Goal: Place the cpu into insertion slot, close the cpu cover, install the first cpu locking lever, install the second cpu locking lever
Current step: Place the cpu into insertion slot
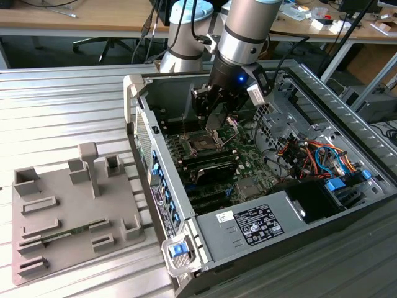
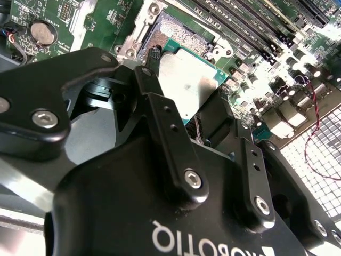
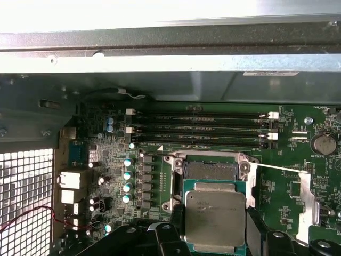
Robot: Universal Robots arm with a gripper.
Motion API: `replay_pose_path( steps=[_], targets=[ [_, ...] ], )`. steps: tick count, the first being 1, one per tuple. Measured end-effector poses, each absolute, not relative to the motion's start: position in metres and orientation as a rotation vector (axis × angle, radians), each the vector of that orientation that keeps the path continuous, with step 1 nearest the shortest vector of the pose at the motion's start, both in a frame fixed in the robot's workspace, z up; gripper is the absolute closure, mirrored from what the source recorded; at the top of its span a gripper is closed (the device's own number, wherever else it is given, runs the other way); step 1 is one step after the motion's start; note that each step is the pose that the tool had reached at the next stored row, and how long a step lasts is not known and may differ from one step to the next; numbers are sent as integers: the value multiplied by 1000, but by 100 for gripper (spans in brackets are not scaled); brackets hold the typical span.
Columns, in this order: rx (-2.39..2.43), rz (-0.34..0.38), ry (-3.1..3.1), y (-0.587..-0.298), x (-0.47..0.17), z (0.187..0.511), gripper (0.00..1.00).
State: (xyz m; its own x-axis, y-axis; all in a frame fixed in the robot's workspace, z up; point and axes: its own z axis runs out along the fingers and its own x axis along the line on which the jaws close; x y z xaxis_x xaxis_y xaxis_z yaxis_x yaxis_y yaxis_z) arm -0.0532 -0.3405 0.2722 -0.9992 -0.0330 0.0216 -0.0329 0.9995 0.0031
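A black robot gripper [image 1: 217, 117] reaches down into an open grey metal computer case [image 1: 248, 223] that lies on a ribbed metal bench [image 1: 62, 105]. The gripper's two black fingers [image 3: 256, 230] pinch a small flat square cpu with a silvery-grey metal top [image 3: 215, 216] by opposite edges; both wrist views show the grasp [image 2: 187, 85]. Directly under the gripper, and reaching just beyond its fingertips, lies the insertion slot, a square dark socket with a silvery metal rim [image 3: 210, 170]. The cpu covers the part of the socket nearest the gripper, and the far part is bare. The chip is held above the socket, not touching it. Just beside the gripper's fingers, the thin silvery metal cpu cover [image 3: 306, 196] stands swung open. Long black memory slots [image 3: 202, 128] lie beyond the socket on the green motherboard [image 3: 290, 186].
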Motion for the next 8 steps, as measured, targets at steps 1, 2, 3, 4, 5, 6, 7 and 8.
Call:
replay_pose_path(
  steps=[1, 2, 3, 4, 5, 6, 7, 8],
  targets=[
    [48, -4, -3120, -340, -53, 272, 45],
    [44, -4, -3120, -340, -53, 272, 45],
    [39, -4, -3120, -340, -53, 272, 45],
    [33, -4, -3120, -340, -53, 272, 45],
    [24, -4, -3120, -340, -53, 272, 45],
    [18, -4, -3120, -340, -53, 272, 45],
    [13, -4, -3120, -340, -53, 272, 45],
    [4, -5, -3120, -340, -53, 272, 45]
  ],
)
